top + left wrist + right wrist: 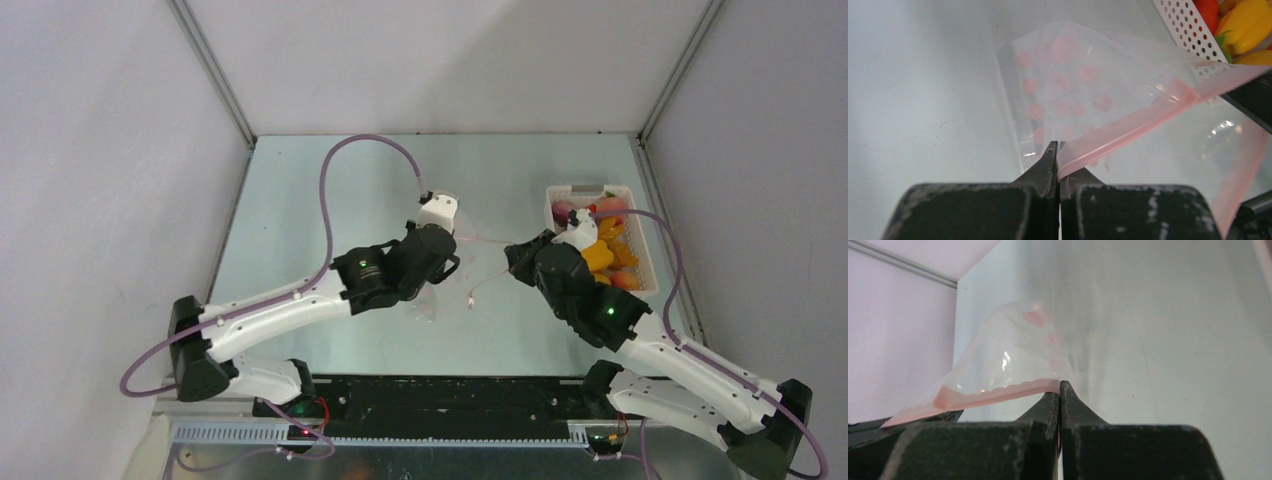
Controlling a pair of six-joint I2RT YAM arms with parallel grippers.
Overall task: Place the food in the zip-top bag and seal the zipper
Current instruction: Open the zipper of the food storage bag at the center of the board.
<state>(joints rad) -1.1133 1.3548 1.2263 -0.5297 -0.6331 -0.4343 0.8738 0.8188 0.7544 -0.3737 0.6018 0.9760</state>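
Left arm [270,312]: white moulded plastic links are joined by black rounded joint housings [372,272], and a small green light [367,265] is set in one housing.
Right arm [690,368]: finished alike, with its own green light [611,311].
Thin purple cables [335,175] are looped from each black base block [195,352] to a white boxy wrist module [438,212].
Matte black wedge-shaped fingers [1047,167], tapered to thin tips, are mounted on a black gripper block [973,210], which is scuffed grey along its edges.
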